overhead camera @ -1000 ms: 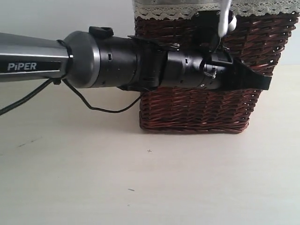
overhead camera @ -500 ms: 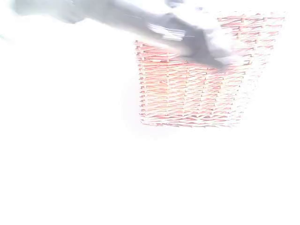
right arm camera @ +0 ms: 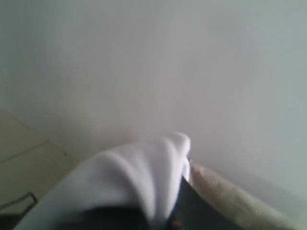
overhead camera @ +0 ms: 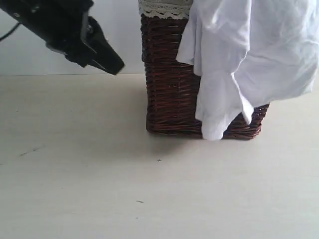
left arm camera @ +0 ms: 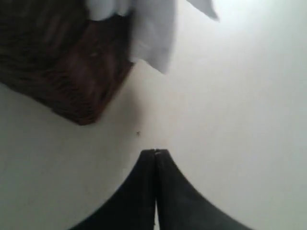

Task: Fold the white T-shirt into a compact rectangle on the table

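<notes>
Pale cream table (overhead camera: pixel 99 194) fills the foreground, and a plain white wall (overhead camera: pixel 45 62) is seen behind it.

At the upper left of the exterior view, the left gripper (overhead camera: pixel 115 66) is held in the air above the table, well apart from the basket (overhead camera: pixel 167 94). Its dark fingers (left arm camera: pixel 139 191) are seen in the left wrist view pressed flat together, and nothing is caught between them.

The right gripper (right arm camera: pixel 181 210) is not shown in the exterior view. Only a dark part of it is made out in the right wrist view, the rest being covered by white cloth. Its jaws are closed and the shirt (right arm camera: pixel 139 177) is bunched and gripped there, though the fingertips are hidden by the folds.

In the exterior view the shirt is hung from beyond the top edge and draped loosely in front of the right part of the basket. Its lowest tip is brought down near the basket's foot, and whether the table is touched there cannot be told. Whether any of the cloth lies inside the basket cannot be told either.

The basket is stood on the table near the wall, and a lace-edged liner (overhead camera: pixel 162 9) is folded over its rim. Faint dark scuffs (overhead camera: pixel 30 150) are scattered on the table in front.
</notes>
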Tool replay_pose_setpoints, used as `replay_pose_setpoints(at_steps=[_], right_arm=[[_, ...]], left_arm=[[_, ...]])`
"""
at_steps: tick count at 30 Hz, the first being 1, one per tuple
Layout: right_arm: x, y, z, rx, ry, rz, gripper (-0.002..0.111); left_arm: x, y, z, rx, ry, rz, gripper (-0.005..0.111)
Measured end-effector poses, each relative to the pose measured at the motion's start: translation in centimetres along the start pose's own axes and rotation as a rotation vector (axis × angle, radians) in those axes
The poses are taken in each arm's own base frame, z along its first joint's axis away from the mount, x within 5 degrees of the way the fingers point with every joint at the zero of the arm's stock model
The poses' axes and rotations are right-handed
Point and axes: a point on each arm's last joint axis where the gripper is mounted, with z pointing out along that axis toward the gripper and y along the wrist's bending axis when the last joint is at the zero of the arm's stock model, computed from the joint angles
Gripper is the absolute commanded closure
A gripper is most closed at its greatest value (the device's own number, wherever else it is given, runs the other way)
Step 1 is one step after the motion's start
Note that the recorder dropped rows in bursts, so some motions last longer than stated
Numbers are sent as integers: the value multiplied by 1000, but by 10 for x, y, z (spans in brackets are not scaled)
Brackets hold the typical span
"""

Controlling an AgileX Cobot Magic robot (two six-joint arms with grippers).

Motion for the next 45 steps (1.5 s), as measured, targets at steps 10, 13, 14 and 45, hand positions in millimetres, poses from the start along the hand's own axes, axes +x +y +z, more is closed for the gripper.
replay_pose_setpoints(at_steps=[10,13,14,45], right_arm=[[72,15,23,-116,348,-14,108],[105,16,17,-108,466,-34,108],[121,17,14,-104,521,-49,108],[303,-15,4,383,1111,-329,104]], left_arm=[[35,-5,-37,-137,-224,-148,107],[38,-18,-30,-51,-233,-129,107],[40,-23,-25,-17,-225,-122,107],[28,-103,116,293,-208,205,49]])
